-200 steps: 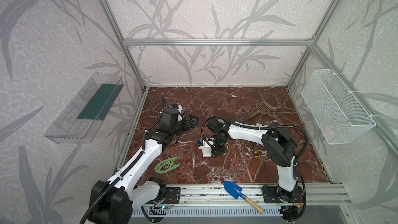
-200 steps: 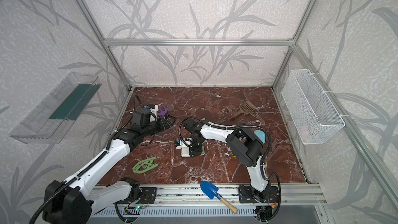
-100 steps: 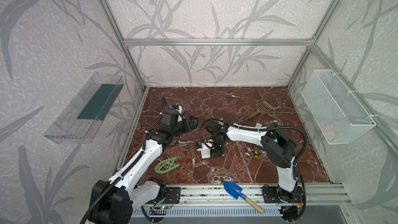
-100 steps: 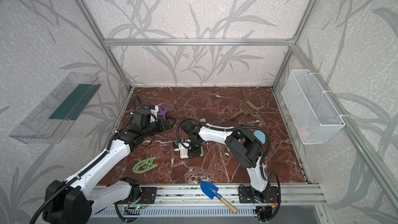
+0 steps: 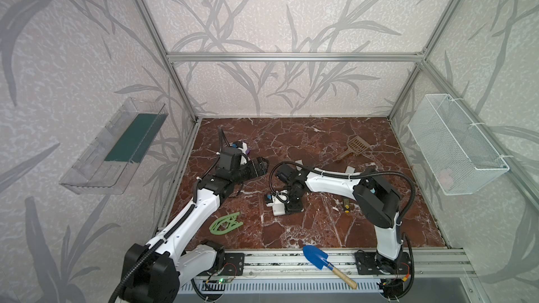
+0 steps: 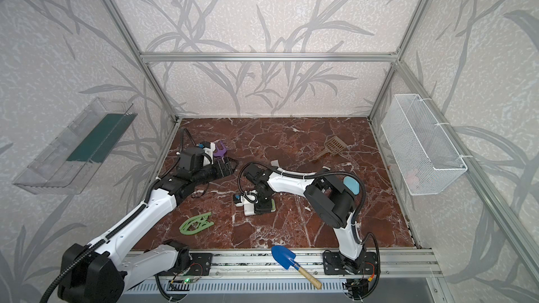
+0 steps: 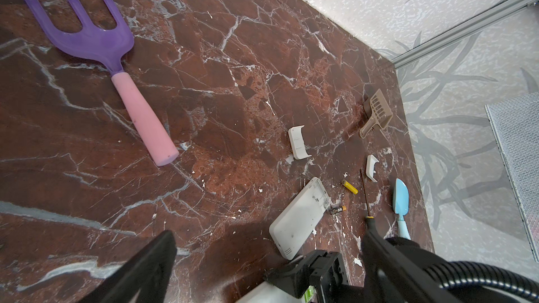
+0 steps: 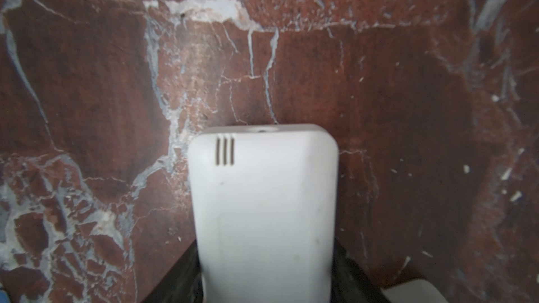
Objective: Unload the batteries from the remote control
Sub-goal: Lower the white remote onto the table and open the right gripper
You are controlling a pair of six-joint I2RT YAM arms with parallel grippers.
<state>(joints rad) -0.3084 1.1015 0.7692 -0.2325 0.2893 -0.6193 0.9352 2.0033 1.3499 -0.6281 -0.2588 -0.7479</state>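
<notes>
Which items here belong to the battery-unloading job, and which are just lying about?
Job: gripped remote, second remote, yellow battery, black battery, large cover, small cover, possibly screwdriver.
Lying about: purple fork, green plastic frame, blue shovel, brown scoop, light-blue scoop, wire basket.

Tabletop [image 7: 221, 88]: glossy, polished red-brown marble-look stone, white-veined. Remote [image 8: 262, 214]: smooth matt white plastic. Fork [image 7: 87, 36]: glossy purple plastic, matt pink handle. Basket [image 5: 449, 147]: white wire mesh. Trowel [image 5: 315, 256]: blue-painted blade, bare wooden handle.
</notes>
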